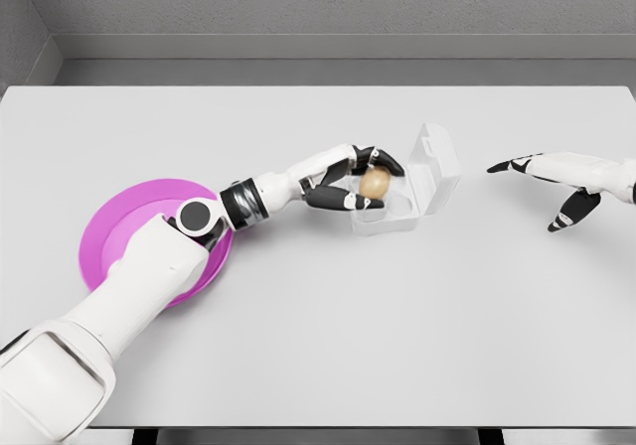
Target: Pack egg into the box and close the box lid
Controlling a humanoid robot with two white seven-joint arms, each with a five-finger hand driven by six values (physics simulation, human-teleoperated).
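Left hand (360, 179) pinching egg (375, 182) over open box (417, 192); right hand (556, 182) spread; pink plate (119, 228) beside.

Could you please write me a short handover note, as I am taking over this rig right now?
Left robot hand: shut on the egg, holding it over the open box, at its left side.
Right robot hand: open, holding nothing, hovering over the table to the right of the box.
Box: white plastic, near the table's middle, lid standing up on its right side.
Pink plate: at the table's left, partly hidden by the left arm.
Done: egg picked up and brought to the box.
Left: seat the egg in a cup, release, withdraw, close the lid.
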